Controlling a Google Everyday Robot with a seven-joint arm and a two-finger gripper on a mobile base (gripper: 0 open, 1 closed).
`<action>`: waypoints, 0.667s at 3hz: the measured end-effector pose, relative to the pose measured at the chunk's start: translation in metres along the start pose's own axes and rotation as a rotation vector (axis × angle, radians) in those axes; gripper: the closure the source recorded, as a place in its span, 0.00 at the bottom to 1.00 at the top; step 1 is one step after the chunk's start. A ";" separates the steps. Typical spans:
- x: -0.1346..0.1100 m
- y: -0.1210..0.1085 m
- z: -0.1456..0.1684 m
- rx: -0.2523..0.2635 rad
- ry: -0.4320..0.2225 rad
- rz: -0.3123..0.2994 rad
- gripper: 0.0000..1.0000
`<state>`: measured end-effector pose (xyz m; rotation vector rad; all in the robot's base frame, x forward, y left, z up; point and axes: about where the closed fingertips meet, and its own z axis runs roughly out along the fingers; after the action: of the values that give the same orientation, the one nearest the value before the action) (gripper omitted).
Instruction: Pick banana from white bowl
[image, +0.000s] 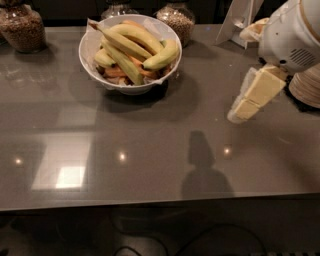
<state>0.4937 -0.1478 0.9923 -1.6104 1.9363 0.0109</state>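
Observation:
The white bowl (131, 89) stands at the back left of the grey table, lined with white paper and holding several bananas and other fruit. The long, gently curved yellow banana (134, 36) lies on top of the pile, stem end to the left. A shorter, strongly curved banana (162, 56) rests against the bowl's right rim. My gripper (246, 102) hangs at the right side of the table, pointing down and to the left. It is well to the right of the bowl, well above the tabletop, and holds nothing.
Glass jars of dry food stand at the back: one far left (21, 29), one behind the bowl (116, 7), one to its right (176, 18). A white sign stand (239, 18) and stacked paper bowls (306, 86) stand at the right. The table's front edge (150, 202) runs across.

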 end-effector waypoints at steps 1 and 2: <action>-0.058 -0.036 0.013 0.100 -0.170 -0.038 0.00; -0.058 -0.036 0.013 0.100 -0.170 -0.038 0.00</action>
<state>0.5361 -0.1002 1.0215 -1.5295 1.7492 0.0338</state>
